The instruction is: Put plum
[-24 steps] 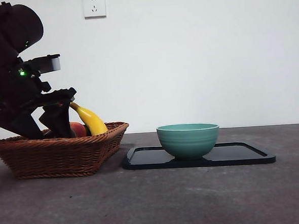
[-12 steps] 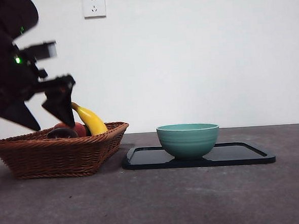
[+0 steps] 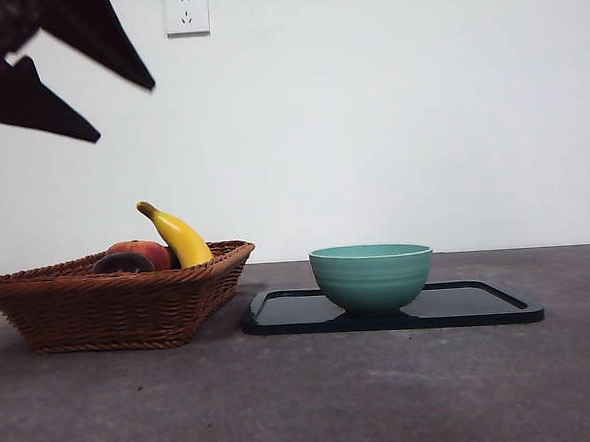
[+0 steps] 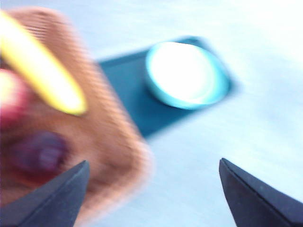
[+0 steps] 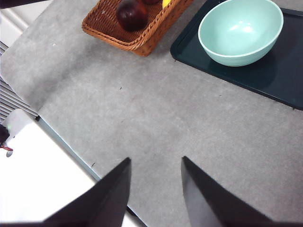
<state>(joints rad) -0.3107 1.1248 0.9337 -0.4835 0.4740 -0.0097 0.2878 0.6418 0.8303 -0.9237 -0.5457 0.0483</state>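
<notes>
The wicker basket (image 3: 115, 302) stands on the table beside a black tray (image 3: 480, 305) that carries a teal bowl (image 3: 371, 274). The left gripper (image 3: 92, 88) is high above the basket, jaws wide apart and empty; the right gripper (image 5: 154, 189) waits over bare table, jaws apart. The plum (image 3: 123, 263) lies in the basket beside a red fruit (image 3: 145, 252) and a banana (image 3: 179, 235); it is round, with no discernible long axis or pointing direction.

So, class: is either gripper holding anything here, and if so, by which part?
Nothing is held. The left gripper is open and empty above the basket; the plum lies in it. The right gripper is empty too.
</notes>
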